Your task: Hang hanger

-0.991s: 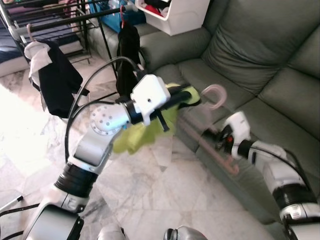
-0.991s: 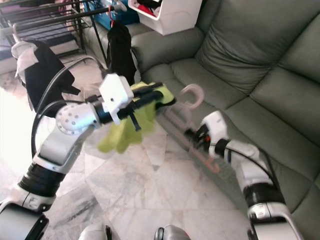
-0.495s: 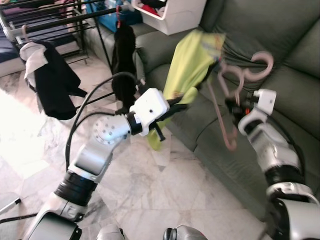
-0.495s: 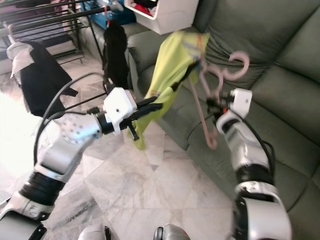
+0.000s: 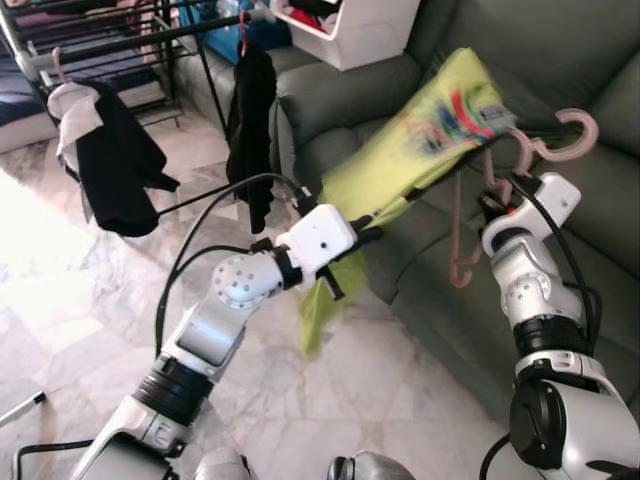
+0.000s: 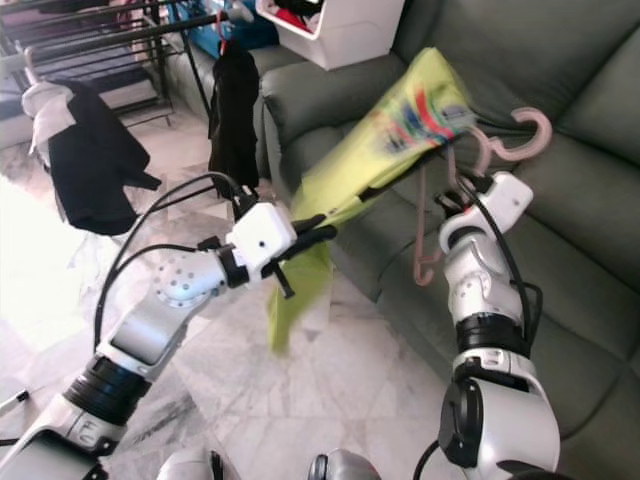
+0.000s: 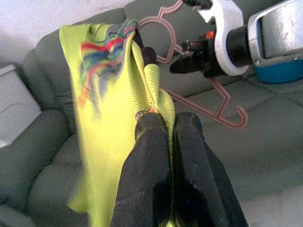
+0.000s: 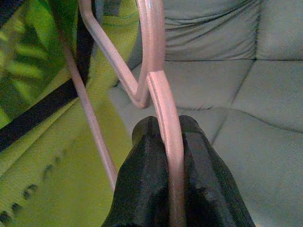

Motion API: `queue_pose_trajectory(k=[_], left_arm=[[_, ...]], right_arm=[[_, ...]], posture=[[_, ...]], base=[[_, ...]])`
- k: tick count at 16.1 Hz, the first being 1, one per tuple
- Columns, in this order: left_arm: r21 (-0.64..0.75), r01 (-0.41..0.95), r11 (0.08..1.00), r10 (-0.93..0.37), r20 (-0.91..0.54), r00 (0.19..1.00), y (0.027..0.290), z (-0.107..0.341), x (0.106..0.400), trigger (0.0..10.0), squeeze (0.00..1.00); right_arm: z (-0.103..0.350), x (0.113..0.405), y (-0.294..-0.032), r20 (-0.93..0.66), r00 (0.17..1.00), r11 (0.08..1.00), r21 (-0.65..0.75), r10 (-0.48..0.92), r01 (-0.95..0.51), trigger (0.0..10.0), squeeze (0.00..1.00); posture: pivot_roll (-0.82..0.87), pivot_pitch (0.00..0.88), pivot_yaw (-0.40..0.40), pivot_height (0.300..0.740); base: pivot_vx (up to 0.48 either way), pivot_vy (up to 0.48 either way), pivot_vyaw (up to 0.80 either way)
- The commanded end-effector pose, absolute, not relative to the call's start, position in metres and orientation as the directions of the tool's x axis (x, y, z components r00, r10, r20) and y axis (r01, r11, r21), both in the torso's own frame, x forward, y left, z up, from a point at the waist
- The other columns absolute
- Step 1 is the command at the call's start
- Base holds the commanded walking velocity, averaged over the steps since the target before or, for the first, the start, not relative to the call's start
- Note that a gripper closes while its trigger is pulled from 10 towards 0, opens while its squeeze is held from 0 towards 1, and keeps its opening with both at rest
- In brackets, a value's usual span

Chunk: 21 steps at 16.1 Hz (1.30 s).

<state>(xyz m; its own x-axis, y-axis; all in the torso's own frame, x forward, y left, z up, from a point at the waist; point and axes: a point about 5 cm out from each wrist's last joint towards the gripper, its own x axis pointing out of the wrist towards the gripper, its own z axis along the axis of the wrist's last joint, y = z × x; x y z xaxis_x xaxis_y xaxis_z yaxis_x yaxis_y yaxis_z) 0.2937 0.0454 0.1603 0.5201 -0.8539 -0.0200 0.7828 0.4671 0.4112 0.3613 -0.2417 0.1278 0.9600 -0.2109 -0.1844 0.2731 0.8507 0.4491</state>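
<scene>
A pink plastic hanger [image 5: 462, 230] is held up over the sofa, its hook [image 6: 525, 135] pointing right. My right gripper [image 8: 165, 137] is shut on the hanger's shoulder arm, between the hook and its free end. A lime-yellow shirt [image 5: 430, 130] with a coloured print is draped on the hanger's left end and stretches down to my left gripper [image 7: 163, 127], which is shut on its lower edge. The rest of the shirt [image 6: 295, 290] hangs loose beneath the left gripper [image 5: 372, 228], above the floor.
A black drying rack [image 5: 120, 35] stands at the back left with black garments [image 5: 250, 110] on hangers and another dark one [image 5: 115, 160] with white cloth. A grey-green sofa [image 5: 570, 60] is on the right, with a white box [image 5: 350, 30] on its arm. Marble floor lies below.
My right gripper has lifted the hanger from low beside the sofa to up over the seat. The shirt came up with it and now stretches between both grippers.
</scene>
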Motion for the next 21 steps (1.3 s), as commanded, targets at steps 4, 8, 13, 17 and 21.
queue_pose_trajectory(k=[4, 8, 13, 17, 21], left_arm=[[0.433, 0.787, 0.44, -0.867, -0.023, 0.497, 0.044, 0.162, 0.294, 10.0, 0.0], [0.431, 0.788, 0.439, -0.871, -0.01, 0.491, 0.041, 0.165, 0.292, 10.0, 0.0], [0.443, 0.788, 0.428, -0.87, -0.034, 0.492, 0.041, 0.16, 0.296, 10.0, 0.0], [0.445, 0.776, 0.447, -0.861, -0.023, 0.509, 0.044, 0.161, 0.296, 10.0, 0.0], [0.453, 0.776, 0.439, -0.871, 0.002, 0.491, 0.044, 0.165, 0.295, 10.0, 0.0]], right_arm=[[0.123, 0.356, -0.237, -0.289, 0.948, 0.848, 0.462, -0.135, 0.262, 10.0, 0.0], [0.067, 0.32, -0.264, -0.546, 0.794, 0.805, 0.325, -0.268, 0.496, 10.0, 0.0], [0.155, 0.361, -0.223, -0.115, 0.992, 0.878, 0.479, 0.048, 0.013, 10.0, 0.0], [0.085, 0.337, -0.244, -0.465, 0.871, 0.892, 0.311, -0.158, 0.328, 10.0, 0.0], [0.126, 0.345, -0.272, -0.24, 0.919, 0.853, 0.354, -0.314, 0.384, 10.0, 0.0]], posture=[[-0.11, 0.038, -0.068, 0.74], [-0.09, 0.039, -0.073, 0.74], [-0.11, 0.029, -0.063, 0.74], [-0.09, 0.032, -0.072, 0.74], [-0.1, 0.031, -0.061, 0.74]], base=[[0.0, 0.0, 0.0], [0.0, 0.0, 0.0], [0.0, 0.0, 0.0], [0.0, 0.0, 0.0], [0.0, 0.0, 0.0]])
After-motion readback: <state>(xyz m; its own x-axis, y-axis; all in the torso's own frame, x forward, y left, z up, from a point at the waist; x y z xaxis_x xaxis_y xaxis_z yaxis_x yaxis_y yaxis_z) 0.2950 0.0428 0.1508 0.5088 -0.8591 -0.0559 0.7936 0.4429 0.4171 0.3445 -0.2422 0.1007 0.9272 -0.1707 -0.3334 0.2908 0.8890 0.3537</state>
